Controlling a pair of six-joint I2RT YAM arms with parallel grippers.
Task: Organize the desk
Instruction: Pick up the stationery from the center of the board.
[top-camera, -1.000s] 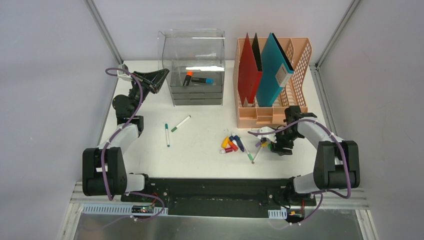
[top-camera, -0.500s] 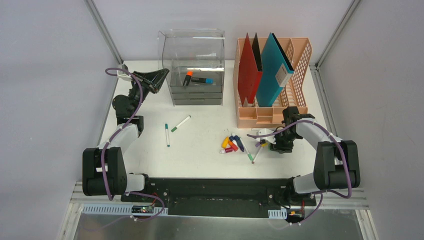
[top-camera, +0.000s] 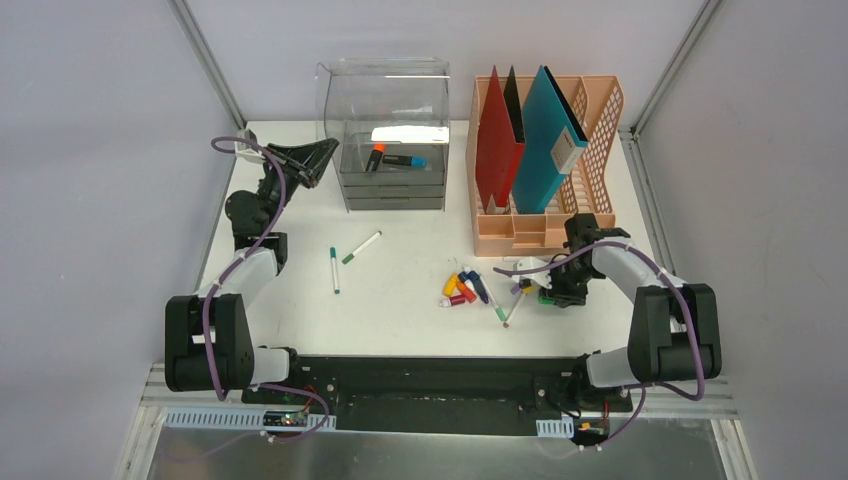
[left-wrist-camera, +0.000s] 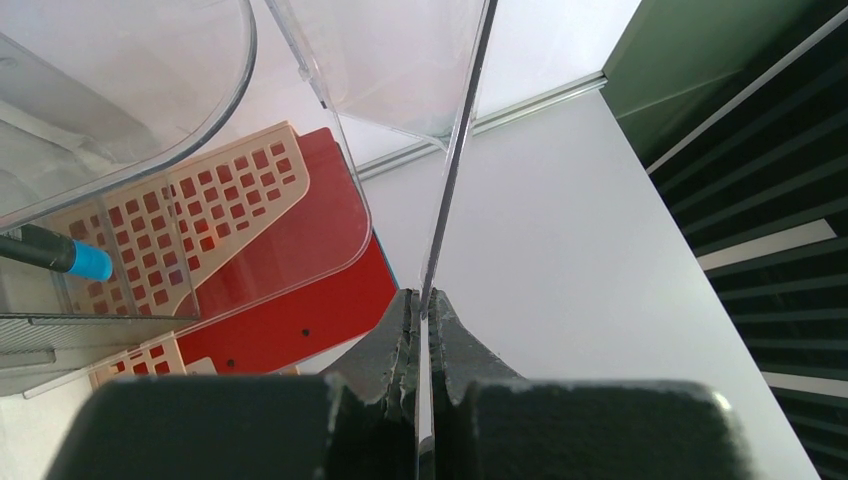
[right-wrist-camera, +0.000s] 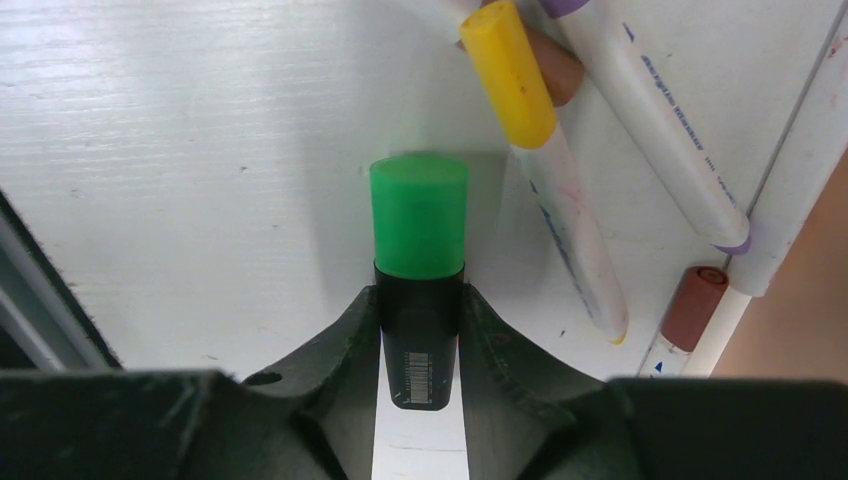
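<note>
Jaws: right tight on green-capped highlighter (right-wrist-camera: 418, 235), left on clear panel (left-wrist-camera: 455, 170)

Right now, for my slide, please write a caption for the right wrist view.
Right gripper clasps a green-capped highlighter on the desk, beside a yellow-capped marker.

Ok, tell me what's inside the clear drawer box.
The top compartment of the clear drawer box holds an orange-capped highlighter and a blue-capped black marker. The drawers below are too dark to see into.
</note>
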